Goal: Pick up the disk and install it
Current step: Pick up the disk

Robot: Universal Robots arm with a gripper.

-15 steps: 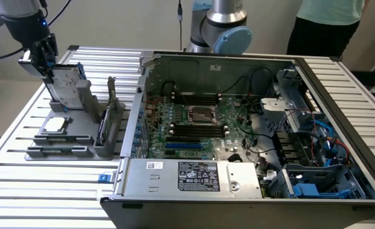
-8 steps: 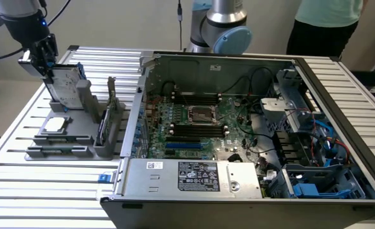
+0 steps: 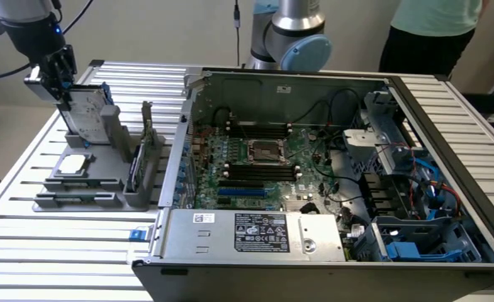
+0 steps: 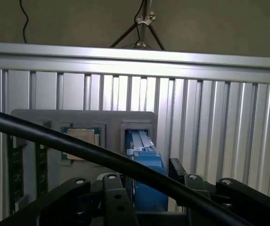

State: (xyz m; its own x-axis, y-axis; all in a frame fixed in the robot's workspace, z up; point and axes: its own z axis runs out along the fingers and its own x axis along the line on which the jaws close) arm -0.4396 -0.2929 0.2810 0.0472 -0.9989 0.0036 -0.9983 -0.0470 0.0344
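Disk (image 4: 146, 165) stands upright in its grey holder (image 4: 36, 117), between the gripper's (image 4: 151, 190) partly open jaws.

Disk (image 3: 84, 110) upright in the rack (image 3: 87, 202) — end effector (image 3: 60, 88) at its top, computer case (image 3: 289, 88) on the exterior view's right

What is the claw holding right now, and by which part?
Nothing yet, it seems: the open claw straddles the blue-framed edge of the silver-grey rectangular metal disk, which stands upright in the grey plastic holder.
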